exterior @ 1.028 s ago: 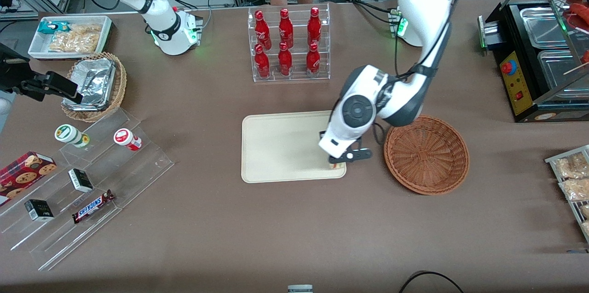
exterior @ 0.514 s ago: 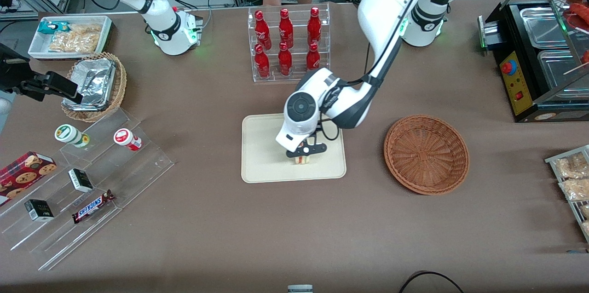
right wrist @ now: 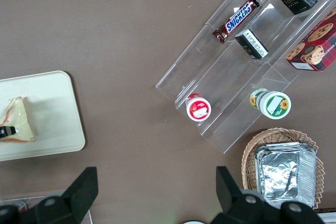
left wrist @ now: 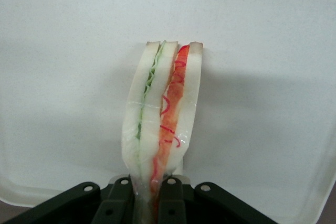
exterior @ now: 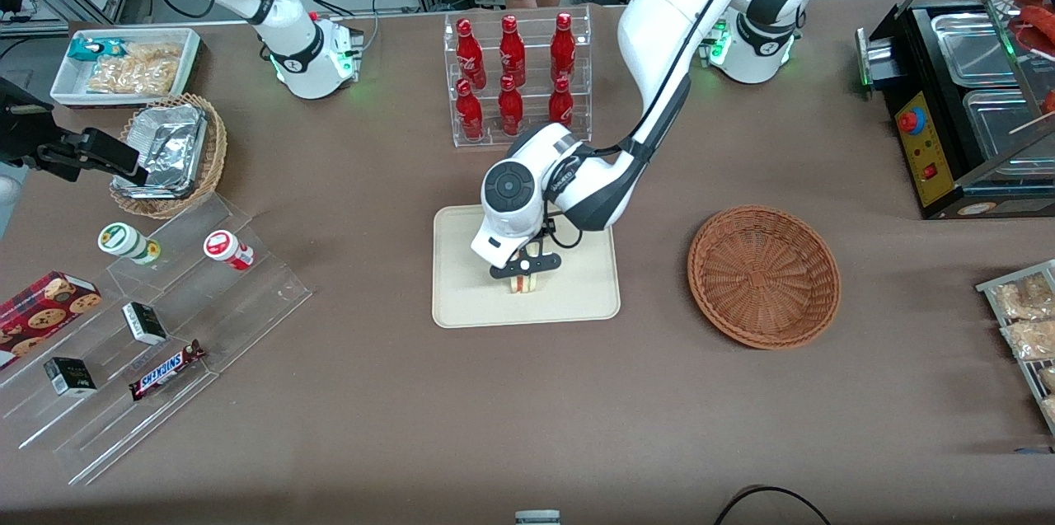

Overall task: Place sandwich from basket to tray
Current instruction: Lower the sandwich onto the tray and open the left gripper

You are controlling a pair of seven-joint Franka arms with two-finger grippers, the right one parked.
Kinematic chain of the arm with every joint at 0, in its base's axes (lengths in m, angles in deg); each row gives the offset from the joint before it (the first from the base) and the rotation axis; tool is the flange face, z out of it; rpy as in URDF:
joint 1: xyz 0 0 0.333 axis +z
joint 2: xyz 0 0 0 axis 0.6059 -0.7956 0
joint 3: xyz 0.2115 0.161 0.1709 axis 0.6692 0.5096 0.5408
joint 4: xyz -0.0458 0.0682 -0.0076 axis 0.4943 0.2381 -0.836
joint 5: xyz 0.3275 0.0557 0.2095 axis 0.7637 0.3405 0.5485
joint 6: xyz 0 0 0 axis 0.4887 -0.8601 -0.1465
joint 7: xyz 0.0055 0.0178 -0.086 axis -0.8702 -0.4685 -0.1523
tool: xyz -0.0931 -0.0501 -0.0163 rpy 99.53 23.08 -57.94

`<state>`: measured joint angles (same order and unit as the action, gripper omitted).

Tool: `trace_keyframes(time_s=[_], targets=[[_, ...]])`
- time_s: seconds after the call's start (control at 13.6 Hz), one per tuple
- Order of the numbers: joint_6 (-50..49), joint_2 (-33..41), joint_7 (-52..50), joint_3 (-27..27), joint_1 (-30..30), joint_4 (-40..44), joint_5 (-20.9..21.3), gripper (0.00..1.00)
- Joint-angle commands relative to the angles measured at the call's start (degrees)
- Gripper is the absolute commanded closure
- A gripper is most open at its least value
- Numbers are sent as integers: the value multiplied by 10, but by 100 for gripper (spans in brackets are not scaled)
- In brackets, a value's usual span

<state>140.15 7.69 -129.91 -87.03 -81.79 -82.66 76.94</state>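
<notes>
The sandwich [exterior: 524, 285] [left wrist: 163, 103], a white wedge with a green and a red-orange layer, is held over the middle of the cream tray [exterior: 581, 298] [left wrist: 63, 77]. My left gripper [exterior: 525, 276] [left wrist: 149, 190] is shut on its narrow end, with the black fingers [left wrist: 173, 198] pressing both bread faces. I cannot tell whether the sandwich touches the tray. The right wrist view also shows the sandwich [right wrist: 17, 121] on or just above the tray [right wrist: 52, 103]. The reddish-brown basket [exterior: 764, 275] stands beside the tray toward the working arm's end, with nothing in it.
A clear rack of red bottles [exterior: 517, 78] stands farther from the front camera than the tray. A stepped acrylic shelf [exterior: 157, 327] with snacks, a light wicker basket with foil tray [exterior: 169, 154] and a white bin [exterior: 124, 63] lie toward the parked arm's end. A black appliance [exterior: 964, 96] and bagged snacks [exterior: 1026, 319] lie toward the working arm's end.
The left gripper has carried the sandwich from the tray's corner nearest the basket to above the tray's middle, slowing over the last half second. It has stayed shut on the sandwich.
</notes>
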Motion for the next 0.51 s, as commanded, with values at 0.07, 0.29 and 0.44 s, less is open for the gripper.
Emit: trace_keyframes(time_s=[0.07, 0.29, 0.44], targets=[[2, -10, -16, 8, -8, 21, 9, 58], [-6, 5, -24, 8, -9, 20, 8, 0], [-25, 23, -21, 9, -8, 19, 12, 0]])
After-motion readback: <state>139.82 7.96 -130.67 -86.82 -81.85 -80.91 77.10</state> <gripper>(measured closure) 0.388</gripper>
